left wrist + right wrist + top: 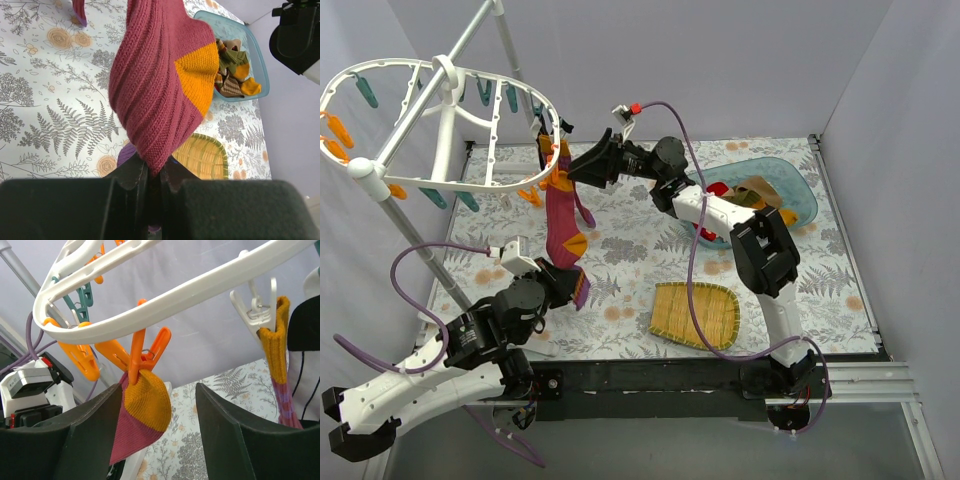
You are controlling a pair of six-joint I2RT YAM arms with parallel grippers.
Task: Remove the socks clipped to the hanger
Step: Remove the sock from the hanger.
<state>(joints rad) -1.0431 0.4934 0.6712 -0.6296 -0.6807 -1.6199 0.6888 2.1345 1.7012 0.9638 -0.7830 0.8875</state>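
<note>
Left gripper point(154, 176) clamped tight on lower end of maroon sock point(150, 90) with orange heel. Sock's orange toe is pinched in orange clip point(145, 352) on white hanger point(165, 302). Right gripper point(159, 390) jaws wide apart, flanking that toe, gripping nothing.

Up at the top left hangs the big white plastic oval drying hanger point(492, 185), with orange and teal clips dangling off its rim. From its right end a long maroon ribbed knit sock point(560, 215) with orange toe and heel drops straight down, its toe nipped in an orange clip point(135, 360). Just beside it, an orange-cuffed striped sock point(277, 347) hangs from a white clip point(243, 307). A loose heap of socks point(752, 195) lies well off to the right.
</note>
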